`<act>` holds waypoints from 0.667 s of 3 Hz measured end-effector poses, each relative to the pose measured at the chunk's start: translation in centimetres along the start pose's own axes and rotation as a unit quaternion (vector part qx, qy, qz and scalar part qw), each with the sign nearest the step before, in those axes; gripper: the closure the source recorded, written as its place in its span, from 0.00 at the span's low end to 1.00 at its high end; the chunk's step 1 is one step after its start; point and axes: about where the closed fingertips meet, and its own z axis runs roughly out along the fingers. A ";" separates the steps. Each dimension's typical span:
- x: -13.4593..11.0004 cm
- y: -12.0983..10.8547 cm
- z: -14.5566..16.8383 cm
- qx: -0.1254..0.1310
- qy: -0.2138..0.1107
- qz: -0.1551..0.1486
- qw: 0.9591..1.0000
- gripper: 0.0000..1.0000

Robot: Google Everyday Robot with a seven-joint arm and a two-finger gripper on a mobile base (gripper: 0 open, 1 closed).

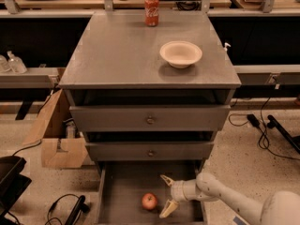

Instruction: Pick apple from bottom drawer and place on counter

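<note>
The small red apple lies on the grey floor of the open bottom drawer, near its front. My gripper is inside the drawer just right of the apple, fingers spread open, one fingertip above and one below, a short gap from the fruit and not touching it. My white arm reaches in from the lower right. The grey counter is the cabinet's flat top, above the two closed drawer fronts.
A white bowl sits on the right of the counter and a red soda can at its back edge. A cardboard box stands left of the cabinet. Cables lie on the floor at the right and lower left.
</note>
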 end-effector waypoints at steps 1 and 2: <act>1.8 -1.1 2.8 -0.010 0.009 -0.003 1.000 0.00; 3.0 -1.4 5.1 -0.019 0.014 -0.004 1.000 0.00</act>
